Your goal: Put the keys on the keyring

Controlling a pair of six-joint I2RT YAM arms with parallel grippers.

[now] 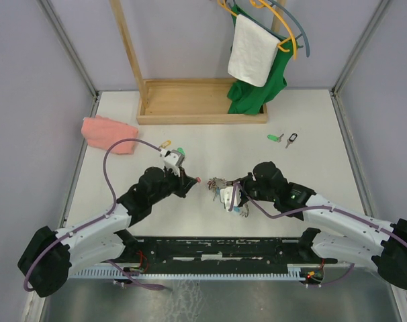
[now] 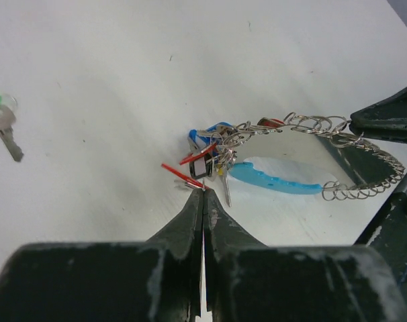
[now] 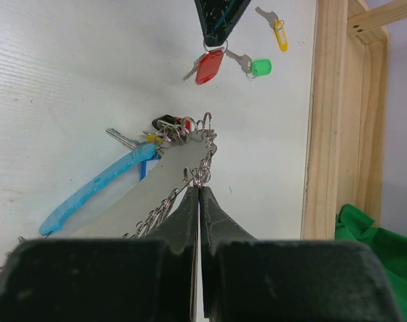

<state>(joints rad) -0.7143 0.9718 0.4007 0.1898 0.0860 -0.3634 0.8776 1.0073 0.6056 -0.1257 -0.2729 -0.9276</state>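
Observation:
My left gripper (image 2: 205, 190) is shut on the ring of a red-tagged key (image 3: 209, 66), held just left of the keyring; the red tag (image 2: 182, 176) sticks out from its tips. My right gripper (image 3: 200, 187) is shut on the grey chain (image 3: 205, 155) of the keyring. The keyring's light-blue piece (image 2: 277, 181) and small coloured tags (image 2: 207, 151) hang below the chain, a little above the table. In the top view the left gripper (image 1: 195, 180) and right gripper (image 1: 234, 186) face each other with the bunch (image 1: 225, 193) between them.
Loose keys with a green tag (image 1: 181, 150) and a yellow tag (image 1: 165, 143) lie behind the left gripper. Two more keys (image 1: 275, 138) (image 1: 292, 139) lie at the right. A wooden rack base (image 1: 202, 100), green cloth (image 1: 254, 90) and pink cloth (image 1: 108, 133) stand at the back.

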